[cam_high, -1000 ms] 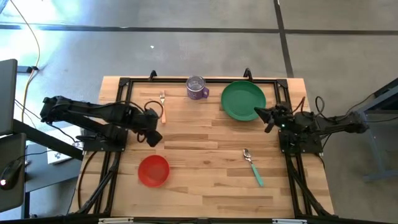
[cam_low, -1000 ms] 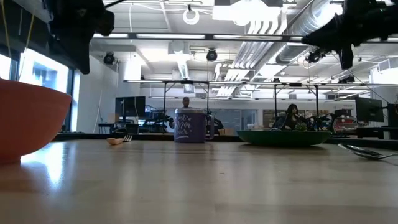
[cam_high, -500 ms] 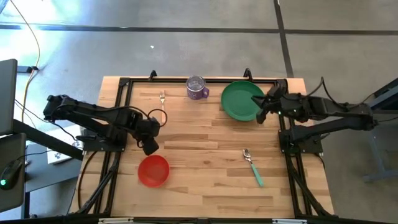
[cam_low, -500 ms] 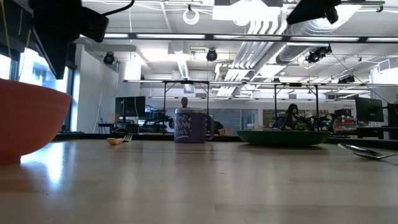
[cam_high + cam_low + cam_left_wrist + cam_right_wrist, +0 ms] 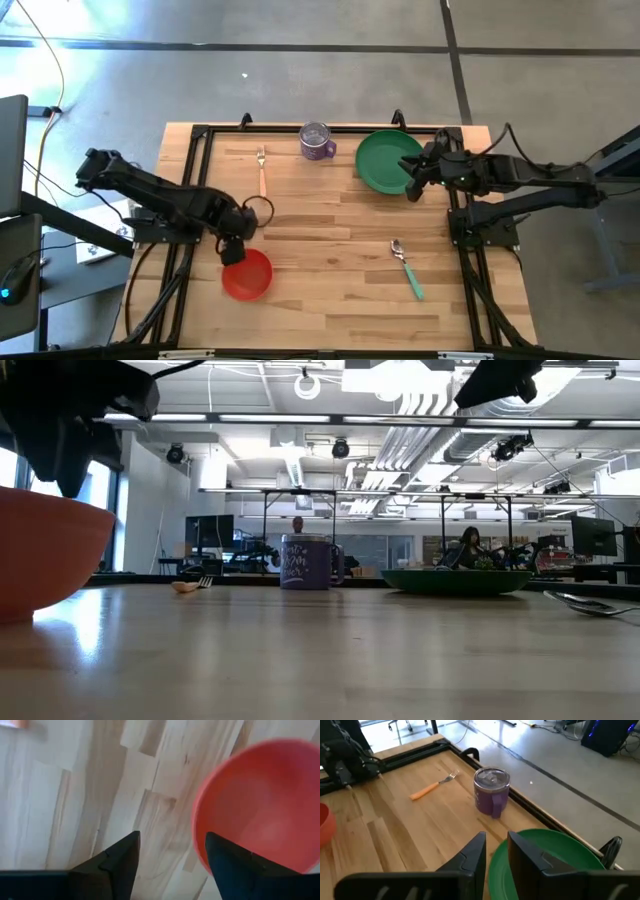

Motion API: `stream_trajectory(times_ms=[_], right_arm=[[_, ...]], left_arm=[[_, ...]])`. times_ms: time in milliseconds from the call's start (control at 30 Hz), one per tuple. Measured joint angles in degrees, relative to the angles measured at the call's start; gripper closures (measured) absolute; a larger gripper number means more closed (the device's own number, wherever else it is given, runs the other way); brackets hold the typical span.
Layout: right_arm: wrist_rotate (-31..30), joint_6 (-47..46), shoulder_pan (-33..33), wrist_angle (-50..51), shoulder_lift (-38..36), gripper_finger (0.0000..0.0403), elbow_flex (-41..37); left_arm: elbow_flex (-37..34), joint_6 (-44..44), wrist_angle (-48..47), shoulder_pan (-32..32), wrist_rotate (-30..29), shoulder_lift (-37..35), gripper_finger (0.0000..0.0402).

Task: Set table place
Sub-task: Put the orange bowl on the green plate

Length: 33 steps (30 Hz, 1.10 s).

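We see the left gripper (image 5: 232, 251) above the red bowl's (image 5: 247, 274) rim near the table's (image 5: 330, 300) left edge, fingers spread, one either side of the rim. The right gripper (image 5: 412, 186), fingers narrowly apart, hovers over the green plate (image 5: 385, 158) by the far right corner
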State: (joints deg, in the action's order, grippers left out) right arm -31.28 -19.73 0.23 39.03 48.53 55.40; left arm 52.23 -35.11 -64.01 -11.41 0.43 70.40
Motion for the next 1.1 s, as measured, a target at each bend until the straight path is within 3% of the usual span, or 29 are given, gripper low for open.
stream_trajectory(times_ms=[300, 733, 867, 1033, 1100], right_arm=[[0.0, 0.1, 0.0, -0.4, 0.6, 0.0331, 0.0], [0.0, 0.4, 0.0, -0.2, 0.6, 0.0331, 0.0], [0.0, 0.5, 0.0, -0.1, 0.6, 0.0331, 0.0], [0.0, 0.6, 0.0, -0.2, 0.6, 0.0331, 0.0], [0.0, 0.7, 0.0, -0.2, 0.6, 0.0331, 0.0]], left_arm=[[0.0, 0.2, 3.1, -4.5, 0.2, 8.4, 0.0190], [0.0, -1.4, 7.6, -4.4, 0.3, 13.5, 0.0197], [0.0, -1.6, 8.1, -4.4, 2.9, 13.5, 0.0248], [0.0, -3.4, 8.6, -4.4, 4.1, 13.5, 0.0375], [0.0, -5.2, 8.6, -4.4, 3.6, 13.5, 0.0388]])
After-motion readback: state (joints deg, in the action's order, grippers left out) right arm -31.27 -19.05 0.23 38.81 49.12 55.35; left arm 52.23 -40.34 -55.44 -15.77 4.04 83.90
